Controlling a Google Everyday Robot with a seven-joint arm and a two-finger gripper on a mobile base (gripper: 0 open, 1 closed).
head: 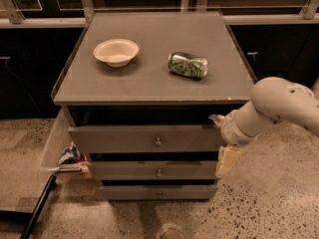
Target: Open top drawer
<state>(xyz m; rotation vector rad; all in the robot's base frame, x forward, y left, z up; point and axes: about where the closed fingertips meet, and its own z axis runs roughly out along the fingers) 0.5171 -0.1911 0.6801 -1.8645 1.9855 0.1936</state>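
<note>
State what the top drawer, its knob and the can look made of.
The top drawer looks like painted wood: matte grey, flat panel. Its knob is probably metal, given a small glint. The can seems thin metal: shiny green, dented. The gripper hangs beside that drawer's right end.
</note>
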